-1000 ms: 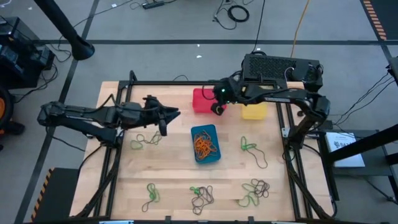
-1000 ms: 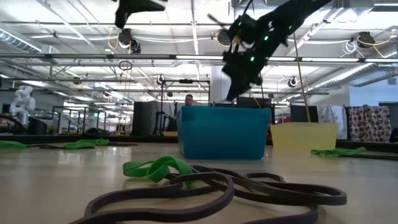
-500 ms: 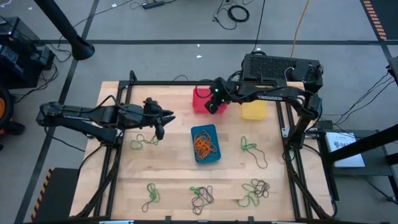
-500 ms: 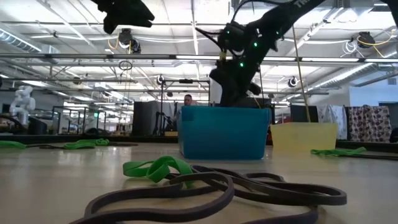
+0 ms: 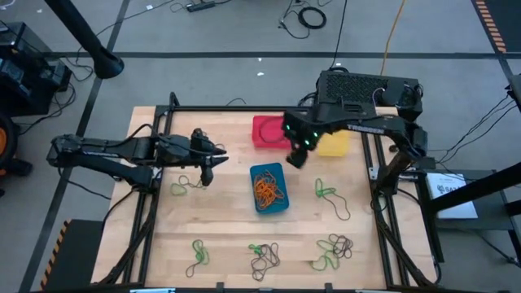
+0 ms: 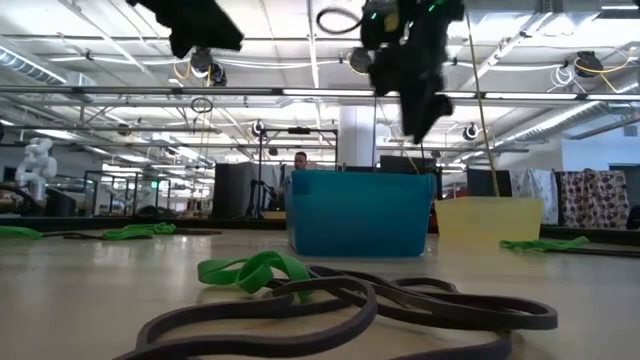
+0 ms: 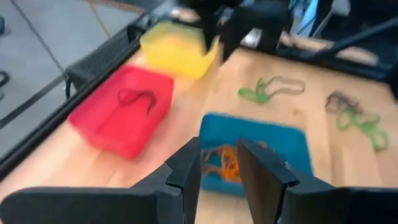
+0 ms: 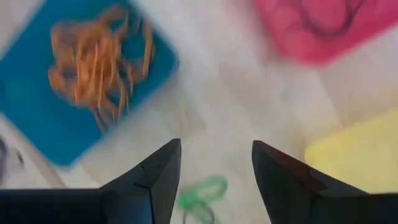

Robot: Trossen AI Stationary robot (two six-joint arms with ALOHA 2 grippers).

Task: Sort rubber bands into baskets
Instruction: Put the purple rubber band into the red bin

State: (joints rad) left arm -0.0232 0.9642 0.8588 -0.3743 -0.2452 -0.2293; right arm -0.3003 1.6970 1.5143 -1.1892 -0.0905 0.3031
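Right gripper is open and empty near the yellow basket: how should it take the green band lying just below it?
Come straight down with the right gripper onto the green rubber band, pinching its bunched green loop rather than the thin dark strand trailing toward the table's near edge. It lies flat on bare wood, clear of the blue basket, so the bunch probably gives the fingers most to catch.

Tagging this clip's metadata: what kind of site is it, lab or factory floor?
Likely a robotics lab in a large open industrial hall. The wooden table sits on a bare grey floor with loose cables, the low view shows exposed ceiling trusses, and a white humanoid robot stands far back.
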